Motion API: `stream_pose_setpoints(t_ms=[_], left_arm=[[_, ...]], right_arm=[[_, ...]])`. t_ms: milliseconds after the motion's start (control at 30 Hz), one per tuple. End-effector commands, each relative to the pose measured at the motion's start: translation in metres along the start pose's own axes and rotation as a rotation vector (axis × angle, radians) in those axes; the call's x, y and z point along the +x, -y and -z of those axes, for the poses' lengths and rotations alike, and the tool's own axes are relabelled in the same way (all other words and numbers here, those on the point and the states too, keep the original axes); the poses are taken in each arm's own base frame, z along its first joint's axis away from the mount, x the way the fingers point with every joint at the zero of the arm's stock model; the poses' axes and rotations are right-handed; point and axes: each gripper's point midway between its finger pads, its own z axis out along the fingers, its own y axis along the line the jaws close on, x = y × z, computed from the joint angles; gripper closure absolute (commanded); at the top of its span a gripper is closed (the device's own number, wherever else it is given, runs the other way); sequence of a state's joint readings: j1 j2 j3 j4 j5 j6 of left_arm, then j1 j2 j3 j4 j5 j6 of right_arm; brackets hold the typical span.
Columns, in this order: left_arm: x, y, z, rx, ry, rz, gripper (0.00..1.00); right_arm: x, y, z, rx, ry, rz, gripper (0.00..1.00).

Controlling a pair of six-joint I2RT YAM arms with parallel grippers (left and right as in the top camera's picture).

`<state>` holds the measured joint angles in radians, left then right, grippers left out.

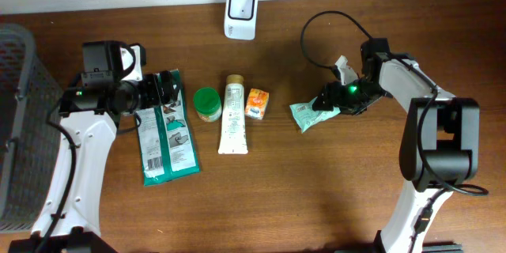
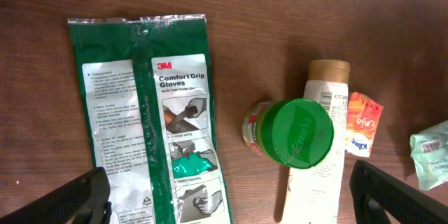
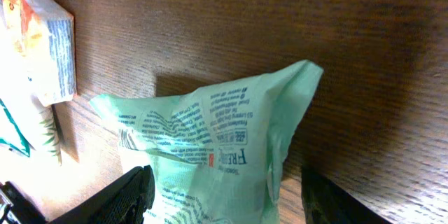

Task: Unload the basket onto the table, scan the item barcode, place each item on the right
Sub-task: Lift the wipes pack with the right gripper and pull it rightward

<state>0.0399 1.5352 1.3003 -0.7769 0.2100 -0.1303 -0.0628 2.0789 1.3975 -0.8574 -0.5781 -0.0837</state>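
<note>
The pale green packet (image 3: pixel 210 140) lies on the table (image 1: pixel 316 198) between my right fingers (image 3: pixel 129 196), which are spread either side, not pinching. It looks light, soft and crinkly; I'd grip one end. My left fingers (image 2: pixel 77 199) are wide, empty.

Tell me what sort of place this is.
Likely a mock shop checkout on a wooden table: packaged goods such as a glove pack and a tube laid out, a white device that may be a scanner, and a grey basket.
</note>
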Motion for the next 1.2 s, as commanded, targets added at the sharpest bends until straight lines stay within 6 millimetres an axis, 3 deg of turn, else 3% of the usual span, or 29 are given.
stream_pose_setpoints(t_ms=[0,233,300,433,600,700,833,967,1167], left_arm=[[-0.003,0.002,0.003,0.005,0.012,-0.019,0.01],[-0.003,0.002,0.003,0.006,0.012,-0.019,0.01],[-0.003,0.002,0.003,0.005,0.012,-0.019,0.0],[-0.003,0.002,0.003,0.005,0.012,-0.019,0.01],[-0.003,0.002,0.003,0.005,0.012,-0.019,0.01],[-0.003,0.002,0.003,0.005,0.012,-0.019,0.01],[-0.003,0.002,0.003,0.005,0.012,-0.019,0.01],[-0.003,0.002,0.003,0.005,0.012,-0.019,0.0],[-0.003,0.002,0.003,0.005,0.012,-0.019,0.01]], right_arm=[[0.018,0.003,-0.015,-0.021,-0.044,-0.007,0.35],[0.028,0.008,-0.024,-0.021,-0.051,-0.015,0.36],[0.026,0.009,-0.025,-0.021,-0.044,-0.01,0.41],[0.024,0.009,-0.025,-0.021,-0.036,-0.006,0.59],[0.015,0.004,-0.023,-0.045,-0.006,0.01,0.92],[0.006,0.001,-0.015,-0.056,0.011,-0.035,0.96],[-0.012,-0.029,0.014,-0.151,0.038,-0.026,0.96],[-0.024,-0.056,0.055,-0.159,0.072,0.008,0.96],[-0.02,-0.11,0.128,-0.187,0.16,0.095,0.96]])
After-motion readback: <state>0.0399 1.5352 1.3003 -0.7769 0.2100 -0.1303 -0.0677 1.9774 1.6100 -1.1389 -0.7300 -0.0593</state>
